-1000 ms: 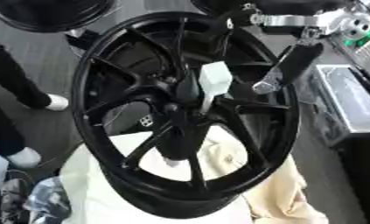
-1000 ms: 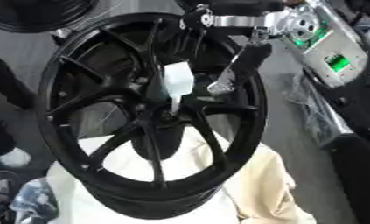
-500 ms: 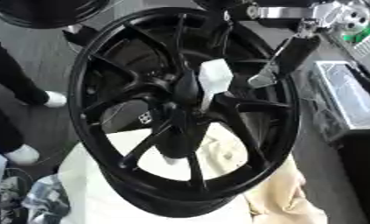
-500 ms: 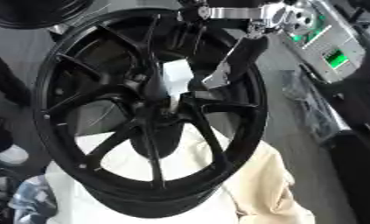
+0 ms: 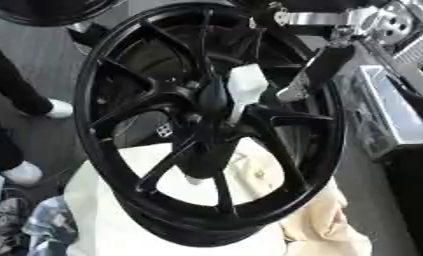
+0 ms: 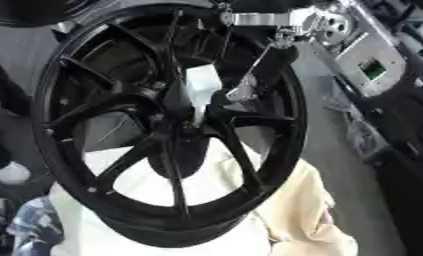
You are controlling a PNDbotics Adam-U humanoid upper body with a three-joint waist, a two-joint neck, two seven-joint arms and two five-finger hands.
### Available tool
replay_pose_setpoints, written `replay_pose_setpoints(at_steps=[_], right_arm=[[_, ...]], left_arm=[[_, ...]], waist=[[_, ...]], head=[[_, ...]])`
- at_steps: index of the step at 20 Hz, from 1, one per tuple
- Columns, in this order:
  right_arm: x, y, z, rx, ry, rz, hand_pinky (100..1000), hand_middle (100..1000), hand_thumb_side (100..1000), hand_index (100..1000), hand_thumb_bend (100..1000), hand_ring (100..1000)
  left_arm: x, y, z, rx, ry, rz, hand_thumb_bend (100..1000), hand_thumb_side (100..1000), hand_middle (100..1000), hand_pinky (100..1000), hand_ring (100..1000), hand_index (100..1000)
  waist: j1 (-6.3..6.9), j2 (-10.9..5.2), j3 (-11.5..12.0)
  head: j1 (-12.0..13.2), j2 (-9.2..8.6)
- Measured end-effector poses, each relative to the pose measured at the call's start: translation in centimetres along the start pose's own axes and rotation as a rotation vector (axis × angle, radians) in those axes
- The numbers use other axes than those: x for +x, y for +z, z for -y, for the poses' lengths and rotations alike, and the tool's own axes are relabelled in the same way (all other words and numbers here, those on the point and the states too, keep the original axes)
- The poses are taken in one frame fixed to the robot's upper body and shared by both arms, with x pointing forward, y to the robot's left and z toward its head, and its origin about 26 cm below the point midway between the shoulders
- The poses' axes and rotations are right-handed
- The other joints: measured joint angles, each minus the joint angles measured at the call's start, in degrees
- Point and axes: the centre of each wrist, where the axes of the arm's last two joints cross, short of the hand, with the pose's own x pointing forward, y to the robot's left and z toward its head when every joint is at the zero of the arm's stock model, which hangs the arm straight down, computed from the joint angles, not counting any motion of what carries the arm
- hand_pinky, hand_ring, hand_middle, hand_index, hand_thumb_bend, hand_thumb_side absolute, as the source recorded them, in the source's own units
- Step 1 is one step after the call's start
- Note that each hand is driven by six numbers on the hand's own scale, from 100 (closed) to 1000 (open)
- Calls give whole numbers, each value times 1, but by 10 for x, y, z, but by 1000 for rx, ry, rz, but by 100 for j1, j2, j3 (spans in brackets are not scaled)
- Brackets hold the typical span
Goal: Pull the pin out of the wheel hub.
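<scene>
Reaching in from the upper right, my right robot hand (image 5: 312,75) hangs over the wheel (image 5: 101,150), its black fingers (image 5: 293,92) pointing down toward the hub; whether they are curled or straight I cannot tell, and they hold nothing I can see. Just left of the fingertips stands the white pin (image 5: 245,90), its thin lower end running into the hub (image 5: 206,117) among the black spokes. Below my hand, the wheel rests on cream cloth (image 5: 311,225).
</scene>
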Motion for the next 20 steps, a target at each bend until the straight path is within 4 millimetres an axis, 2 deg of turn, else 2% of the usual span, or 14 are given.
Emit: replay_pose_setpoints(at_steps=[3, 10, 20], right_arm=[[0, -1, -1, -2, 2, -7, 1000, 670, 179, 865, 401, 787], [-2, -1, -2, -3, 13, -30, 1000, 628, 202, 847, 375, 787], [-3, 0, -11, 15, 17, -46, 1000, 515, 222, 762, 330, 769]], left_arm=[[0, 0, 0, 0, 0, 1, 159, 853, 745, 679, 728, 721], [0, 0, 0, -1, -1, 0, 166, 863, 745, 679, 729, 721], [0, 0, 1, 0, -1, 0, 165, 865, 746, 679, 730, 720]], waist=[[-3, 22, 5], [-18, 81, 26], [-18, 123, 29]], head=[[-2, 0], [-3, 0], [-2, 0]])
